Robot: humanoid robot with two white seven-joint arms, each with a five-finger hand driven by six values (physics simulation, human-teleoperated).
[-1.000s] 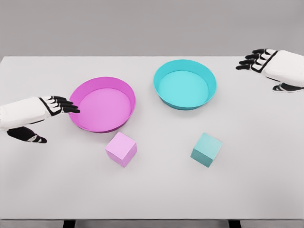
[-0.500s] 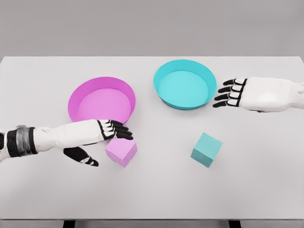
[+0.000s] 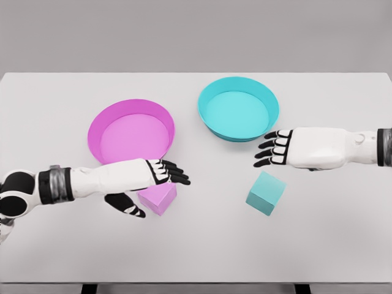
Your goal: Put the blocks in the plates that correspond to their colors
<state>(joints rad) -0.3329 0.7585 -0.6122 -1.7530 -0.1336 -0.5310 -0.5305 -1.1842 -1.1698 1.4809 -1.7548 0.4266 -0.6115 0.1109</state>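
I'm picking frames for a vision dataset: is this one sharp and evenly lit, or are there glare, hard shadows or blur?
Head view: even, diffuse light, no glare on the table. Only faint soft shadows under the pink block and teal block. Edges of both plates look crisp, slightly smoothed as in a render. The left hand partly hides the pink block.

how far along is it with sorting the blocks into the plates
Nothing is placed: the pink plate and teal plate hold no blocks. The left hand is open over the pink block, the right hand open above the teal block. Both grasps and placements remain.
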